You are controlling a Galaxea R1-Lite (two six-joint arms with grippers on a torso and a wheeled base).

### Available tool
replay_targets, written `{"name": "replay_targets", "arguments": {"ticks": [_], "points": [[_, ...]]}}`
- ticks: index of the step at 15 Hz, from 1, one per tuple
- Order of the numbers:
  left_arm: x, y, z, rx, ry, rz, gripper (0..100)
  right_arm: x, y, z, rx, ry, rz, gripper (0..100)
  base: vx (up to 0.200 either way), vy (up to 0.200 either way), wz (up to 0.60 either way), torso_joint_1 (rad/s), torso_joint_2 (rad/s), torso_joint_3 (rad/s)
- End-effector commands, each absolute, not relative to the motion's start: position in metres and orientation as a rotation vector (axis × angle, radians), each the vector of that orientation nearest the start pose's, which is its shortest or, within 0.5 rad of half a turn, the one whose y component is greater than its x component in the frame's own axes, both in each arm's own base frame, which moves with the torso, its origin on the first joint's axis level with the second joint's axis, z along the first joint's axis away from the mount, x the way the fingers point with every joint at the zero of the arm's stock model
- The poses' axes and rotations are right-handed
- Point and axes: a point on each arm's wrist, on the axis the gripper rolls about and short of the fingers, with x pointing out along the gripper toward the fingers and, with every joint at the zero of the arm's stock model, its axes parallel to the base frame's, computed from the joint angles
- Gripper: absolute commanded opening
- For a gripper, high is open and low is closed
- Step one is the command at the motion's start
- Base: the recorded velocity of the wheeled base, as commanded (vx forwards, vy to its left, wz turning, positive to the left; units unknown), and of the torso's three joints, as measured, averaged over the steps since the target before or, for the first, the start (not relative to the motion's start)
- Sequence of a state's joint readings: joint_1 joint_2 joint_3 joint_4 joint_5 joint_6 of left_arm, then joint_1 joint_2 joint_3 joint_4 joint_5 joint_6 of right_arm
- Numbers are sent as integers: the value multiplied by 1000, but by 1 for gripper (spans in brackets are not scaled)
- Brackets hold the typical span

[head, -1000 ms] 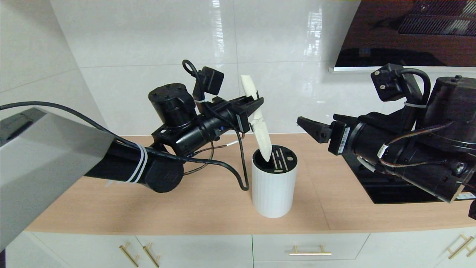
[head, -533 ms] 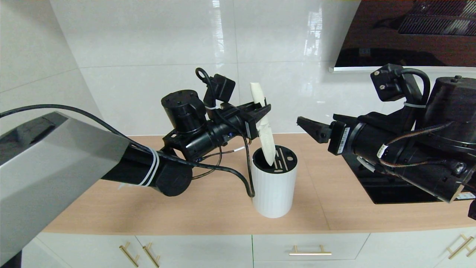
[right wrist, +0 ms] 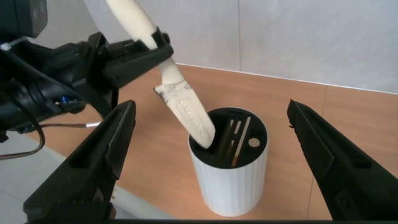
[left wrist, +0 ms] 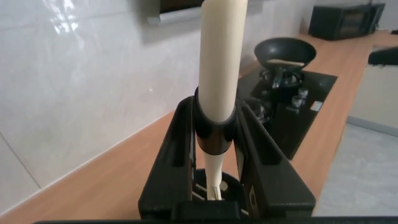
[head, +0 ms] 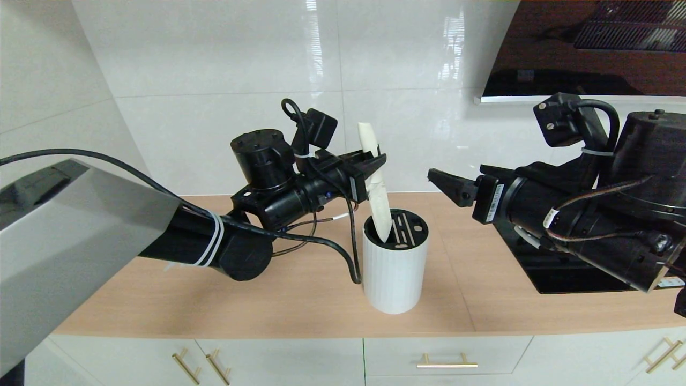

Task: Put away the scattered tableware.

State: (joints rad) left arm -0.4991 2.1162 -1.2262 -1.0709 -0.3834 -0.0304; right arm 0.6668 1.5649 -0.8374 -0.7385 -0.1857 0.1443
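Two claws show in the head view. The left claw (head: 375,165) is clamped on a knife (head: 379,198) at the low end of its pale handle. The knife hangs steeply over the holder (head: 395,268), with its tip just inside the holder's open pocket, beside the slots. The right claw (head: 447,185) hovers a little above the holder's top, off to the holder's right and apart from it. The holder stands on the counter (head: 268,300), with the stove (head: 536,273) further to its right.

From the left wrist, the fingers (left wrist: 186,143) pinch the handle from both sides, and the holder's dark top sits straight below them.

From the right wrist, the right claw's fingers (right wrist: 99,162) stand wide and grip nothing. The holder (right wrist: 230,180) sits farther off between them, and the knife (right wrist: 183,109) leans into it.

We judge the knife stiff and light. Its glossy handle is likely slippery and its white blade possibly brittle and sharp. The handle end nearest the blade is therefore the place to hold it, firmly. The tip should not knock the holder's hard rim on the way down.
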Motion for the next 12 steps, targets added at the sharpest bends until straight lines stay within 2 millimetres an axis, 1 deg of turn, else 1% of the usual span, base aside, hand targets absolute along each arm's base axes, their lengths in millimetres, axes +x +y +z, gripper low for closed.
{"name": "replay_targets", "arguments": {"ticks": [1,10,12], "points": [[370,-211,179,-37,-156,-882,0,224,171,240,145,28,481,100,0,0,0,0,0,0],[383,-220,150,-32,-97,-887,0,224,171,239,145,31,481,100,0,0,0,0,0,0],[383,-224,147,-34,-88,-893,0,225,172,239,143,32,481,100,0,0,0,0,0,0]]}}
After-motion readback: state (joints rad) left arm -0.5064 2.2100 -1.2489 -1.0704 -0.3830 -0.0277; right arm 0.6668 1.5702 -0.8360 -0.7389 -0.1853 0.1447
